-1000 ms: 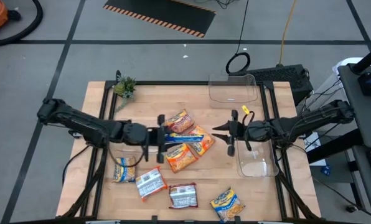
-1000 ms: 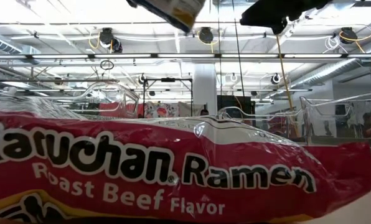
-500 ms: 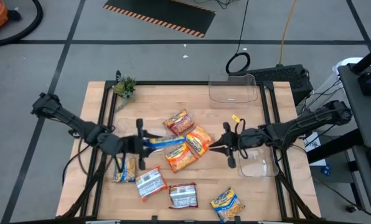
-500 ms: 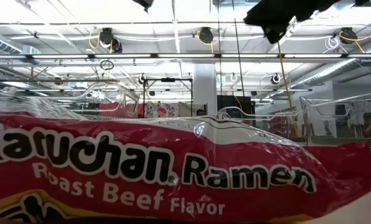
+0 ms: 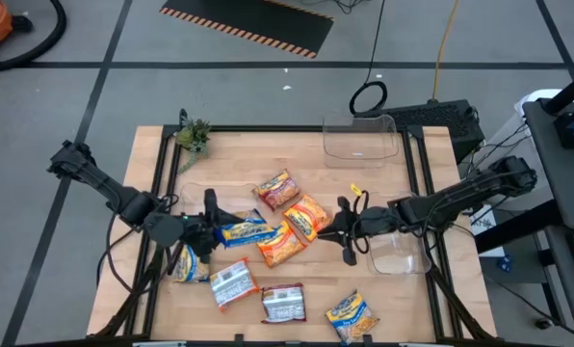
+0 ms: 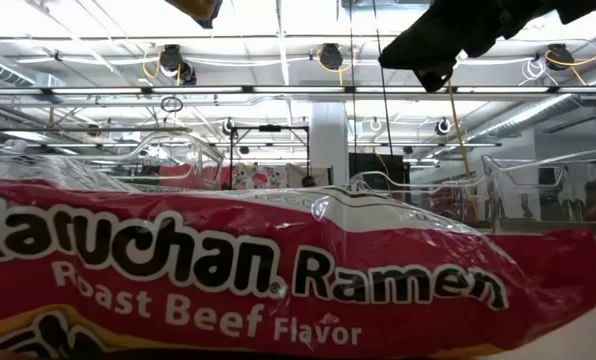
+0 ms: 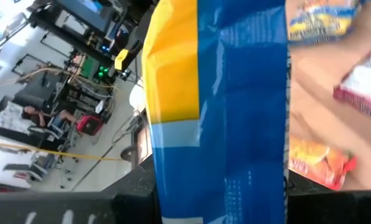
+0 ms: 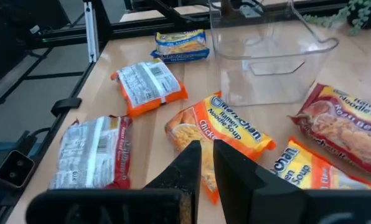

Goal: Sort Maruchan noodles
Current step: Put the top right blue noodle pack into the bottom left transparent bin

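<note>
A wooden table (image 5: 364, 183) sits on a grey floor marked with dark lines, with a small potted plant (image 5: 193, 134) at its far left corner and a clear bin (image 5: 361, 137) along its far edge. My left gripper (image 5: 213, 231) hangs over the left half of the table, clamped on a yellow-and-blue packet (image 5: 244, 232), whose blue and yellow back fills my left wrist view (image 7: 220, 106). Beneath that arm stands a second clear bin (image 8: 269, 59). My right gripper (image 5: 343, 229) hovers just right of the central cluster, fingers (image 8: 188, 162) nearly together with only a slim gap, holding nothing. Below them lie two orange packets (image 5: 285, 227) and a dark red one, close together. Four more packets spread along the near edge: a yellow-and-blue one (image 5: 193, 262), two silver-and-red ones (image 5: 233, 283), and another yellow-and-blue one (image 5: 349, 315).
</note>
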You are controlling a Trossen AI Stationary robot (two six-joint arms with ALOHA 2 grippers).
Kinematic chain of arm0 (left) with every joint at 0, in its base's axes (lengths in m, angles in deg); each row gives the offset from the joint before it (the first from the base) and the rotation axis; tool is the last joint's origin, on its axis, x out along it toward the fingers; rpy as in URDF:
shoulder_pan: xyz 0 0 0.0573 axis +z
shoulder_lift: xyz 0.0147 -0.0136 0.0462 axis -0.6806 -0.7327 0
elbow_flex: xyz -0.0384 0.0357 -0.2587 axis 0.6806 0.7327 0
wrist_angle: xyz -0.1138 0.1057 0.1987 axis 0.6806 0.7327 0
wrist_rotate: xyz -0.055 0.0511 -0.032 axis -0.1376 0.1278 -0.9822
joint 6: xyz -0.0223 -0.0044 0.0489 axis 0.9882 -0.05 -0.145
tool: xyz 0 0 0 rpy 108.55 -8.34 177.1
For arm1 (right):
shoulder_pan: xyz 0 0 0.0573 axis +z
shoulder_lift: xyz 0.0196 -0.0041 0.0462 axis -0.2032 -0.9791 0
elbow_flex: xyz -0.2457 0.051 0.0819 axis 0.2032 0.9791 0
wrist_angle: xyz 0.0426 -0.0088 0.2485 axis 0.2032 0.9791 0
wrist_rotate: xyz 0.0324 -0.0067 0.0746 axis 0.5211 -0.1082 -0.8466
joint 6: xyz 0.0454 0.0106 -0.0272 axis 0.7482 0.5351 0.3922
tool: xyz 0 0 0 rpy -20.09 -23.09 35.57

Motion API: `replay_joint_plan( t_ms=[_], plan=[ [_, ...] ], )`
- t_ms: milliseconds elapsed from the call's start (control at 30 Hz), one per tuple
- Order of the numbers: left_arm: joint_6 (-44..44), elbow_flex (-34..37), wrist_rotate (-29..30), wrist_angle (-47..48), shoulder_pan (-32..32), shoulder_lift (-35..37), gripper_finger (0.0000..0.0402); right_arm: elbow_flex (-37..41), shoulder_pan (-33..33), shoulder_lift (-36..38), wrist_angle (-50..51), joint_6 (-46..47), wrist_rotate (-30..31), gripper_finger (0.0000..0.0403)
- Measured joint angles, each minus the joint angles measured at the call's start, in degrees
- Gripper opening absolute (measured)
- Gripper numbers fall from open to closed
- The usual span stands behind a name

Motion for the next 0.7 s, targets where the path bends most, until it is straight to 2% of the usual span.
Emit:
replay_joint_plan(
  t_ms=[233, 400, 600, 700],
  plan=[
    [-2.55, 0.00, -0.20, 9.27, 1.26, 0.59, 0.0142, 0.00, 2.64, 0.04, -0.64, -1.04, 0.06, 0.0036],
    [-3.04, 0.00, -1.00, 10.80, 4.86, -0.25, 0.0142, 0.00, 4.54, 0.07, -0.78, -1.17, 1.64, 0.0036],
    [-5.34, 0.01, -3.06, 21.97, 6.10, 0.09, 0.0142, 0.00, 8.34, 0.07, -0.15, 0.55, 1.62, 0.0036],
    [-7.85, 0.02, -3.24, 24.24, 5.70, 1.56, 0.0142, 0.00, 10.40, 0.07, -0.29, 0.98, 1.85, 0.0036]
  ],
)
